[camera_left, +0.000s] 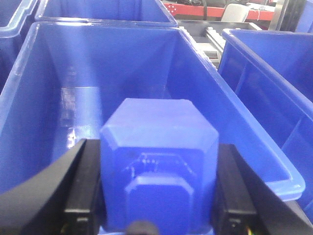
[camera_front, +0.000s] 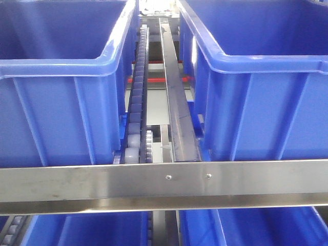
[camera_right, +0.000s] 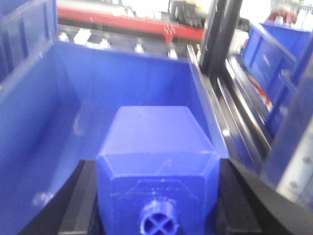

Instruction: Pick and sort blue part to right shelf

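A blue part [camera_left: 159, 171] is sitting clamped between the two black fingers [camera_left: 83, 191] of the left end effector [camera_left: 157, 196], the fingers pressing against its left and right faces; it is a blocky piece with chamfered corners and an octagonal raised boss on its near face. It is hanging above the open mouth of a blue bin [camera_left: 44, 122], whose floor and walls are showing behind it, with another bin [camera_left: 274, 88] just beside on the right and more bins at the top of the view. The right end effector [camera_right: 157, 196] is likewise closed onto a second blue part [camera_right: 156, 166], its dark fingers [camera_right: 80, 200] flanking the sides; this piece is showing a round boss with a cross-shaped recess on its near face. It is hovering over a bin [camera_right: 29, 127] too, near that bin's right wall, beside a metal rail [camera_right: 234, 122] and a dark upright post [camera_right: 220, 34], with a red beam [camera_right: 122, 24] blurred in the background. In the front view neither arm is appearing: two large bins [camera_front: 61, 102] [camera_front: 266, 92] are resting on the shelf, a roller track [camera_front: 137, 102] and a dark channel [camera_front: 177, 102] are running between them, and a steel crossbar [camera_front: 164, 184] is spanning the front, with more bins showing below it.
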